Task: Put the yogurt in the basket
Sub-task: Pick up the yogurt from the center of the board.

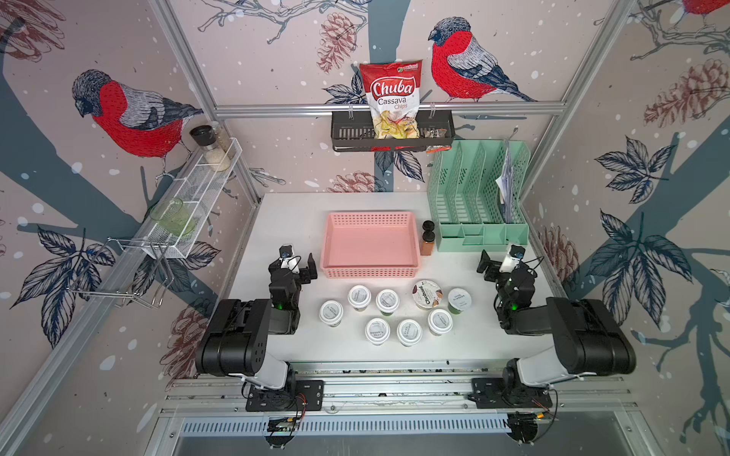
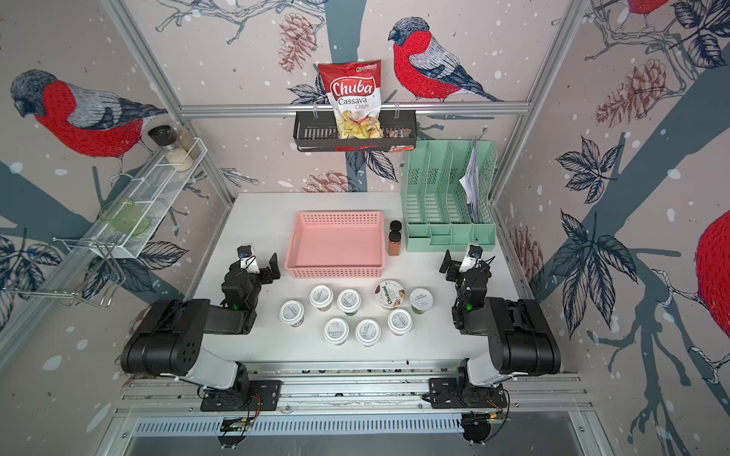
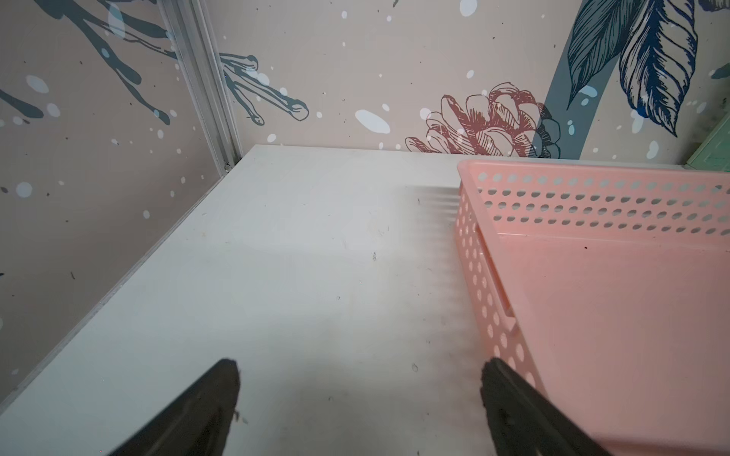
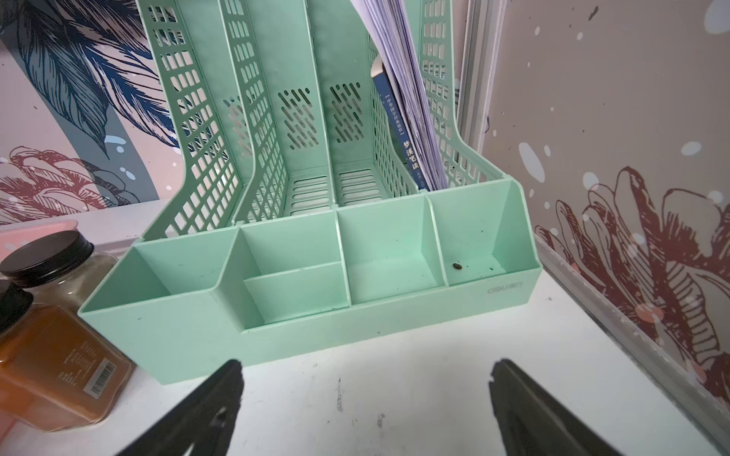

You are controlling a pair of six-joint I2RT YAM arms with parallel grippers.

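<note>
**Eight yogurts out on the counter, none in the basket**

Both claws have their jaws spread wide with nothing between them. The left claw (image 3: 359, 367) is just left of the near left corner of the pink basket (image 1: 370, 244). In the left wrist view one finger overlaps the basket's wall, and I cannot tell whether it touches. The basket also runs off the edge of that picture. The right claw (image 4: 367, 365) faces the mint-green organiser (image 1: 474, 233) at the far right.

The yogurt cups (image 1: 387, 301) stand upright in a loose cluster on the white counter (image 1: 284, 221), on the near side of the basket and between the two arms. The wider Chobani cup (image 1: 426, 294) sits toward the right of the cluster. From above, the lids hide most of each cup's side. The print on the seven white lids is too small to read. Neither wrist view takes in a cup.

Two black-capped spice jars (image 1: 428, 236) stand between the basket and the organiser, and the right wrist view cuts them off. Papers (image 1: 505, 177) in the organiser's rightmost slot half hide a blue book (image 4: 395, 118).
</note>
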